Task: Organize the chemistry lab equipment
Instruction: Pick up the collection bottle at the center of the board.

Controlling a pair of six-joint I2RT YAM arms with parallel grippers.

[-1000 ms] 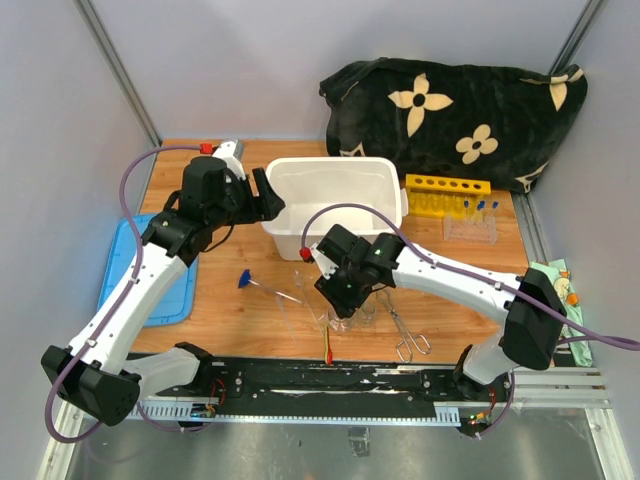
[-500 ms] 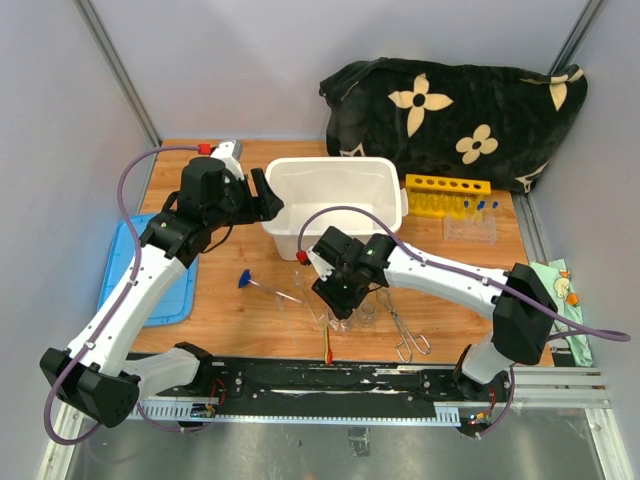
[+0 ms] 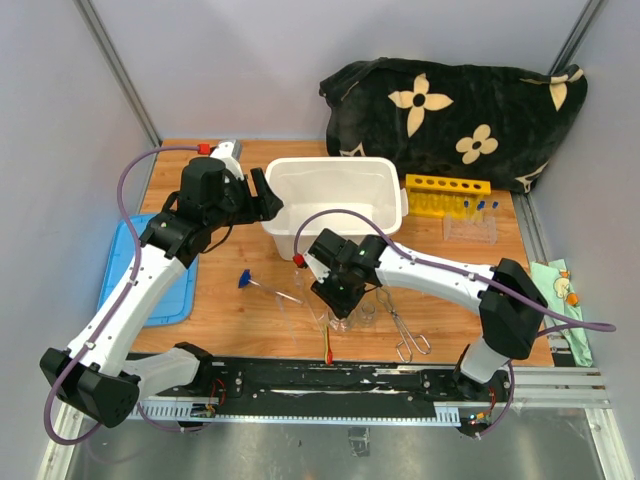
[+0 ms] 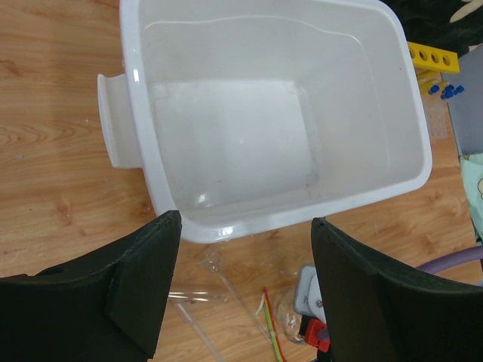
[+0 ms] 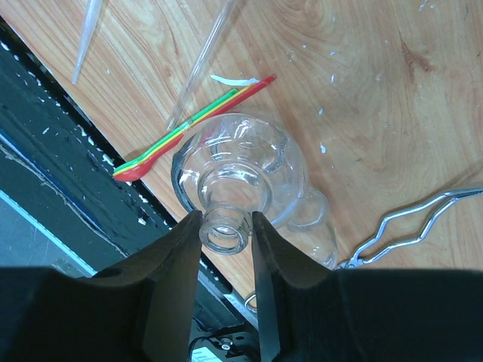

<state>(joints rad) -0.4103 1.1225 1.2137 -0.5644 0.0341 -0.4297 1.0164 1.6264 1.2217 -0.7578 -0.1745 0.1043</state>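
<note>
- The glass flask (image 5: 241,170) stands upright on the counter (image 3: 240,310), at 6 o'clock of the white tub (image 4: 136,83), with a smaller glass vessel (image 5: 317,219) touching it.
- The right pincer (image 5: 225,226) straddles the flask's neck, a finger close on each side. I cannot tell whether it is truly pinching the neck.
- Loose around the flask lie the striped red-tipped stick (image 5: 189,130) at its 6 o'clock in the overhead view, the metal tongs (image 3: 405,330) at 3 o'clock and a thin clear rod (image 5: 204,68) at 9 o'clock.
- The yellow tube rack (image 3: 447,190) and the clear rack (image 3: 470,228) of blue-capped tubes sit at the tub's 3 o'clock.
- The left pincer (image 4: 245,222) hangs spread over the tub's left rim, holding nothing.
- The tub looks empty, so I judge the sorting barely begun, with nearly every item left to place.
</note>
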